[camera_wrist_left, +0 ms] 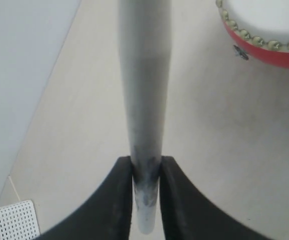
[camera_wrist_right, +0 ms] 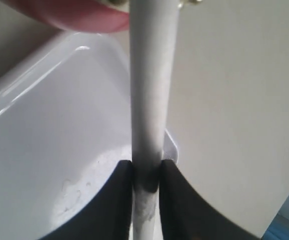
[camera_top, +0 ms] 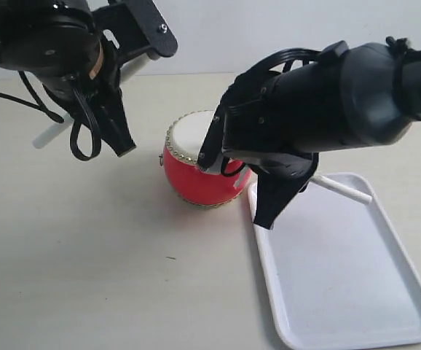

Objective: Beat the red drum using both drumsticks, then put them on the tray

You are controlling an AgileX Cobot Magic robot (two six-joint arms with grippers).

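The red drum (camera_top: 199,179) stands upright on the table, just left of the white tray (camera_top: 341,277). My left gripper (camera_top: 112,127) hovers up and to the left of the drum, shut on one drumstick (camera_top: 50,135). In the left wrist view this gripper (camera_wrist_left: 146,162) clamps the drumstick (camera_wrist_left: 144,75) near its scuffed end, with the drum (camera_wrist_left: 279,55) off to one side. My right gripper (camera_top: 276,189) hangs over the tray's near-drum corner, shut on the other drumstick (camera_top: 345,189). The right wrist view shows that gripper (camera_wrist_right: 146,165) pinching the drumstick (camera_wrist_right: 152,75) above the tray (camera_wrist_right: 44,125), with the drum (camera_wrist_right: 79,15) beyond.
A black cable loop (camera_top: 83,142) dangles from the left arm. The right arm's bulky body (camera_top: 341,95) hides the drum's right side. A pale wall runs behind the table. A white perforated object (camera_wrist_left: 14,220) sits at the table's far edge.
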